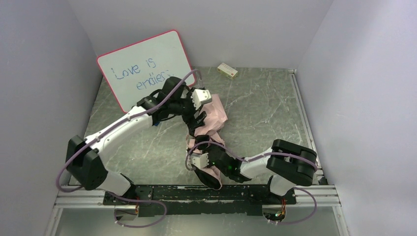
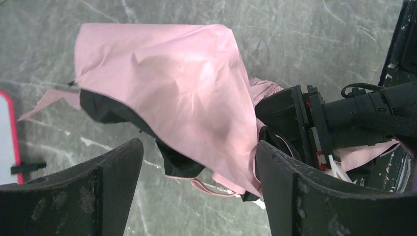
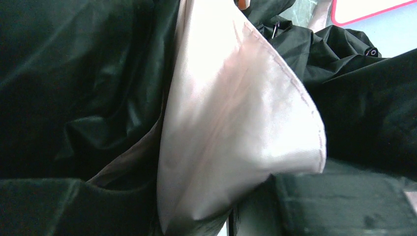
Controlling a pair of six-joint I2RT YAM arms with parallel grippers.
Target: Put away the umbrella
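Top view: the umbrella (image 1: 212,120) lies crumpled mid-desk (image 1: 265,113), with the left gripper (image 1: 199,109) at its far end and the right gripper (image 1: 199,158) at its near end.

Left wrist: the left gripper (image 2: 196,147) has its jaws wide apart and empty above limp pink cloth with black lining. It would do best to gather the loose folds toward the shaft before closing.

Right wrist: the right gripper (image 3: 221,211) looks clamped on a hemmed pink fold of the umbrella (image 3: 236,123). The cloth is thin and slick and may slip.

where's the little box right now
In the top view, the small box lies at the table's far edge, right of the whiteboard and beyond the crumpled umbrella.
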